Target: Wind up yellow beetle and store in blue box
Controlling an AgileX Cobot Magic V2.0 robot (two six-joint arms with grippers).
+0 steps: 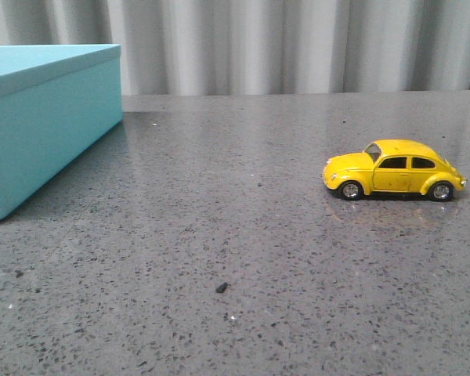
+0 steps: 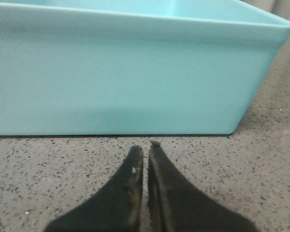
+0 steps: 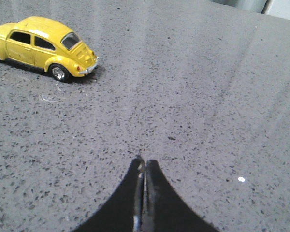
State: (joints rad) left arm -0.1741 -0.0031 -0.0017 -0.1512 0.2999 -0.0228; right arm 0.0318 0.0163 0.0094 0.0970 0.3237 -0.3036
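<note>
The yellow beetle (image 1: 393, 170) stands on its wheels at the right of the grey table, side-on, nose to the left. It also shows in the right wrist view, the yellow beetle (image 3: 42, 47) well away from my right gripper (image 3: 145, 160), which is shut and empty. The blue box (image 1: 43, 117) stands at the far left with no lid on. In the left wrist view the blue box (image 2: 125, 72) fills the scene just beyond my left gripper (image 2: 145, 147), shut with nothing held. Neither arm appears in the front view.
A small dark crumb (image 1: 221, 287) lies on the speckled grey tabletop (image 1: 235, 235) near the front middle. A grey pleated curtain (image 1: 298, 43) hangs behind the table's far edge.
</note>
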